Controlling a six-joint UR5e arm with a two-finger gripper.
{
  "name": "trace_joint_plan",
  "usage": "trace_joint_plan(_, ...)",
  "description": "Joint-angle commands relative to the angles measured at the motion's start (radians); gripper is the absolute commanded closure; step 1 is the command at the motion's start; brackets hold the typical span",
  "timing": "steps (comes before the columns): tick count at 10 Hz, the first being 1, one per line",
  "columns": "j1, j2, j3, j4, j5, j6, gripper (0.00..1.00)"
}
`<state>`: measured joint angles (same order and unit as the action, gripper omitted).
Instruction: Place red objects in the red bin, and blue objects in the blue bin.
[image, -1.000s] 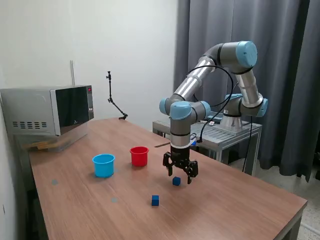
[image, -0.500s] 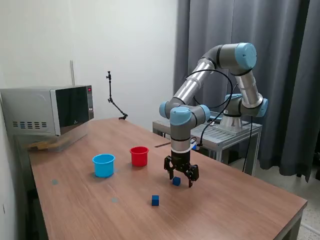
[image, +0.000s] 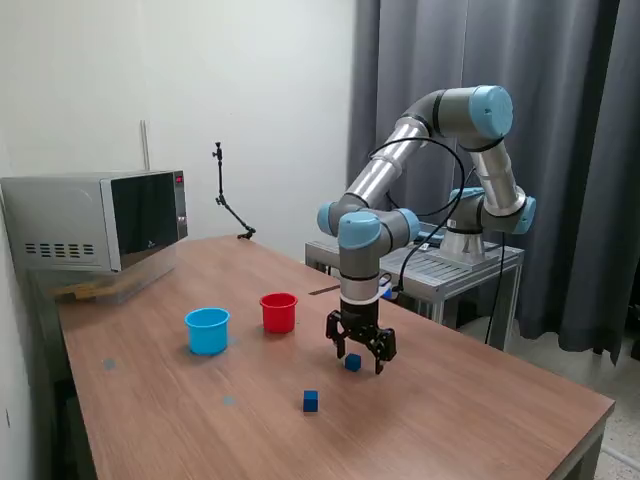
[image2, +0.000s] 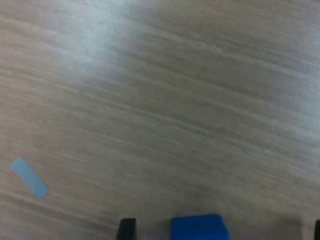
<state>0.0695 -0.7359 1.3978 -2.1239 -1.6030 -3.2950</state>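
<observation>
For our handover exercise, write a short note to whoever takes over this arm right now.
Gripper: jaws open, low over the table, straddling one blue cube; nothing gripped.
Second blue cube lies loose on the table nearer the front edge.
Red cup and light blue cup stand upright, side by side.
No red cubes in sight; cup contents not visible.
Left: both blue cubes into the light blue cup.
</observation>
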Motion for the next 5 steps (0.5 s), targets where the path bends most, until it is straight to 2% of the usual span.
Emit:
trace_joint_plan(1, -0.002, 0.0, -0.002, -0.001, 0.0, 0.0, 0.0)
trace_joint_plan(5, 0.0, 0.0, 0.003, -0.001, 0.0, 0.001, 0.0)
